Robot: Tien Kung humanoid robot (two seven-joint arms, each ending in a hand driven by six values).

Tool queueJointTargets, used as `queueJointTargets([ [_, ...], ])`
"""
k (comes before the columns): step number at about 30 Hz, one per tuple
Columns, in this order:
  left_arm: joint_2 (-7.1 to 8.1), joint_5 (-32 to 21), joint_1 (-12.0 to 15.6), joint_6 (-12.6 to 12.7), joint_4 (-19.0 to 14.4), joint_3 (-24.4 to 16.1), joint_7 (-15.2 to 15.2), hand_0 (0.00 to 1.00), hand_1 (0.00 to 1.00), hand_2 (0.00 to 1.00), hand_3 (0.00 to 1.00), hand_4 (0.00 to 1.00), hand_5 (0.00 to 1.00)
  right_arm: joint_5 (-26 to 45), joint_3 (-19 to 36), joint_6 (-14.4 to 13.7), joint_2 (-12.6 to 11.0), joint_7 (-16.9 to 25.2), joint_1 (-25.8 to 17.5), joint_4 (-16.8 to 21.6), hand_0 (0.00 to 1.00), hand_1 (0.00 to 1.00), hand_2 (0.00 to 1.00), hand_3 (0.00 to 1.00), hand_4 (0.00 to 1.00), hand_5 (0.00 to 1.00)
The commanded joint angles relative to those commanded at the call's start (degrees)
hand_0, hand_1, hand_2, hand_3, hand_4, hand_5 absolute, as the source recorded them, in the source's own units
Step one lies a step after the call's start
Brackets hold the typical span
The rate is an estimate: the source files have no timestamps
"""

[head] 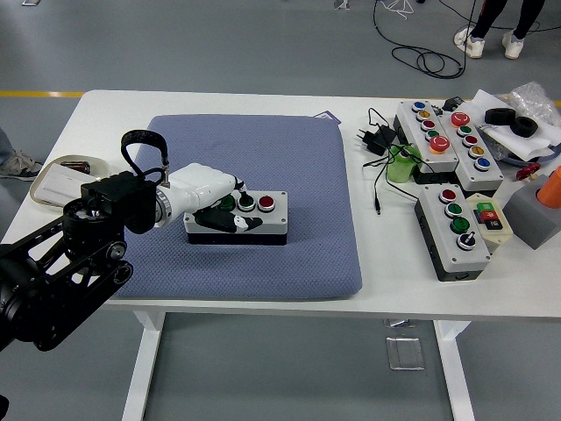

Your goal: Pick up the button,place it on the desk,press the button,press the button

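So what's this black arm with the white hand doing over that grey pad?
The robot's left hand is over a small grey button box that sits on the blue-grey pad. The box has three buttons in a row: green, green and red. The hand's fingers reach down at the green end, but the green button there shows uncovered between them. More button boxes lie untouched on the table's right side. The right arm is out of view.
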Motion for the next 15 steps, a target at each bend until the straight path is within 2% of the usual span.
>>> queueJointTargets([
  [4,-0.02,0.05,-0.12,0.66,-0.20,-0.21,-0.10,0.005,0.002,0.014,0.722,0.766,0.998,-0.01,-0.02,0.02,0.00,-0.01,0.07,0.00,0.641,0.448,0.615,0.562,0.311,0.216],
  [6,-0.06,-0.07,-0.15,2.06,-0.67,-0.54,-0.29,0.005,0.002,0.014,0.722,0.766,0.998,-0.07,-0.02,0.04,0.00,-0.02,0.08,0.00,0.641,0.448,0.615,0.562,0.311,0.216],
  [9,-0.21,-1.43,-0.35,6.30,-2.07,-0.69,-0.58,0.006,0.002,0.018,0.725,0.760,0.998,-0.06,0.01,0.04,-0.02,-0.01,0.07,0.00,0.642,0.448,0.615,0.561,0.311,0.215],
  [11,-0.38,-1.81,-0.53,8.06,-2.70,-0.68,-0.92,0.006,0.002,0.018,0.725,0.760,0.998,-0.15,0.03,0.06,-0.02,-0.02,0.08,0.00,0.642,0.448,0.615,0.561,0.311,0.215],
  [15,-0.82,-2.45,-0.82,8.41,-3.18,-0.49,-1.31,0.012,0.002,0.022,0.734,0.764,0.998,-0.15,0.01,0.06,-0.02,-0.01,0.07,0.00,0.641,0.448,0.615,0.561,0.311,0.215],
])
